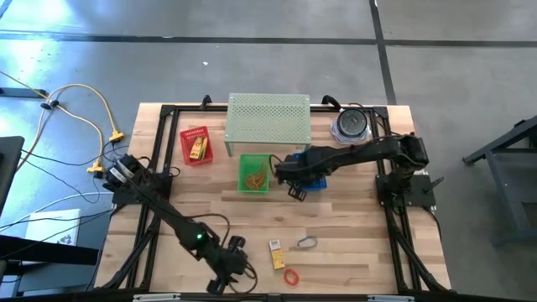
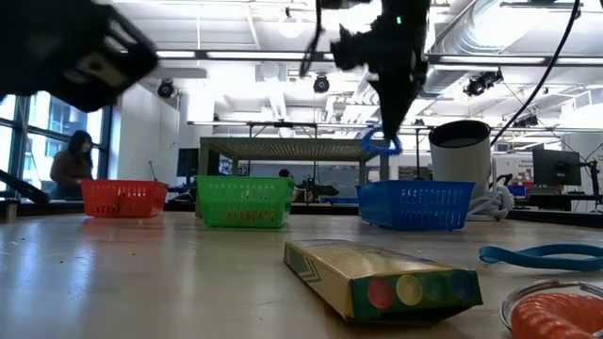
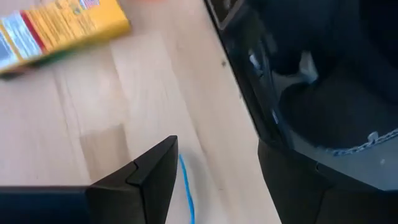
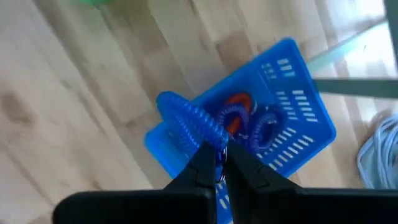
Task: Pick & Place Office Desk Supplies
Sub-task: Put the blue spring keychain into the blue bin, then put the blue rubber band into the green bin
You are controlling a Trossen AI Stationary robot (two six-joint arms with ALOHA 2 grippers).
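1. Blue coiled loop [image 4: 186, 121] hangs pinched in my right gripper [image 4: 219, 163], fingers clamped together on one end of it, the rest of the coil trailing away from the tips.
2. What matters for the drop is that the blue basket [image 4: 298, 109] sits directly below the held loop. In the low view the loop [image 2: 381, 143] hangs above the basket's rim [image 2: 415, 202], clear of it and not touching.
3. Several loops already lie inside that basket, purple, blue and one red-orange [image 4: 237, 99], so I judge a straight descent and release is all this needs.
4. My left gripper [image 1: 226, 273] waits at the near edge of the table, fingers apart and holding nothing.
5. Still loose on the wood near the left arm are a yellow packet [image 1: 275, 252], a grey loop [image 1: 306, 242] and a red loop [image 1: 291, 276]. The left arm is much the nearer one for those; the packet's long axis runs roughly towards the baskets.
6. A thin blue band [image 3: 186, 190] lies on the table just beside the left finger.
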